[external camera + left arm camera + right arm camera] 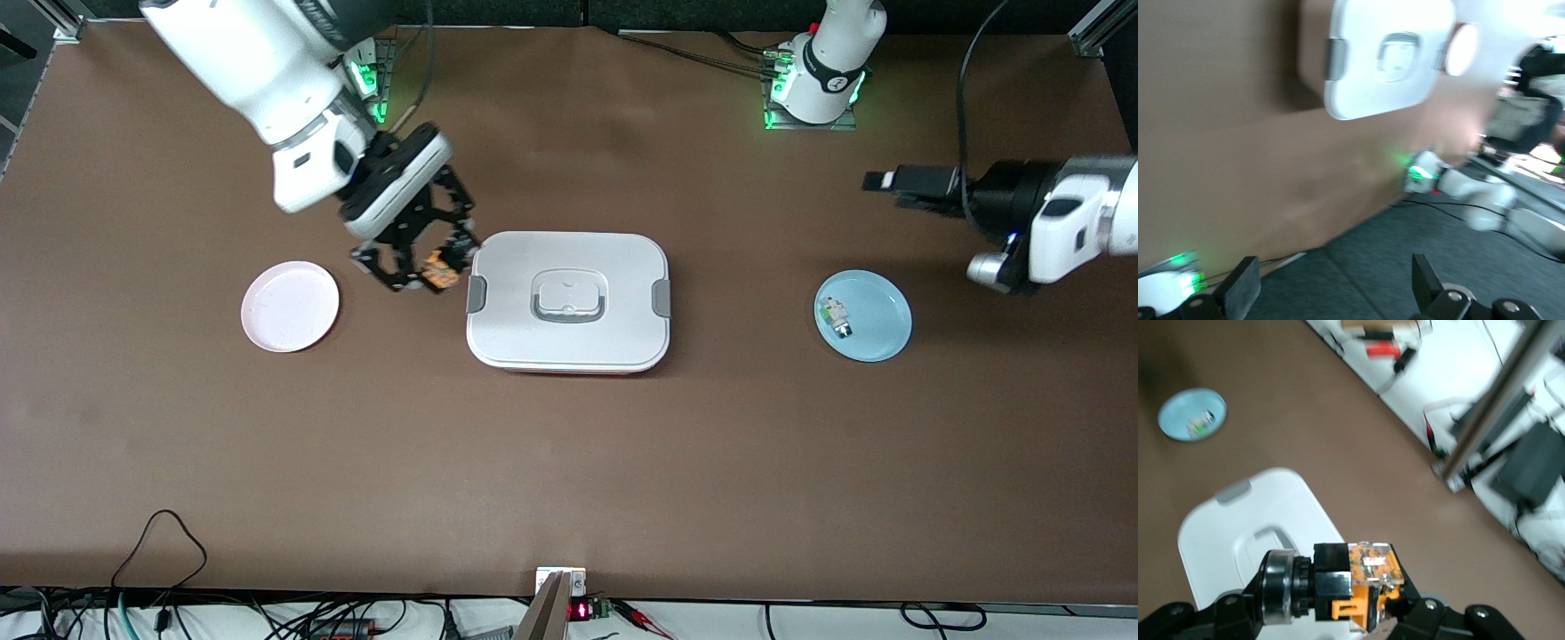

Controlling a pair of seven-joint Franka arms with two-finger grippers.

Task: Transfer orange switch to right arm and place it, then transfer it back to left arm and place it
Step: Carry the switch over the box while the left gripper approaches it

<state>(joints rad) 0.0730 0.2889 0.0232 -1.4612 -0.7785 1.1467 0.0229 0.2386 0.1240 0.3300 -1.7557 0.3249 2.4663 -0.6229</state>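
The orange switch (436,269) (1350,586), black and orange with a dark cylindrical end, is clamped between the fingers of my right gripper (418,263) (1331,607). That gripper hangs over the table between the pink plate (290,306) and the box (567,302), close to the box's grey clip at the right arm's end. The box is white, lidded, with a grey recessed handle (1238,533) (1388,53). My left gripper (878,181) (1335,287) is open and holds nothing; it is raised and tilted, over the table near the blue plate (876,333), at the left arm's end.
The blue plate (1178,420) holds a small white-and-green component (836,318). The pink plate (1461,57) has nothing on it. Both robot bases stand along the table's edge farthest from the front camera. Cables lie along the edge nearest that camera.
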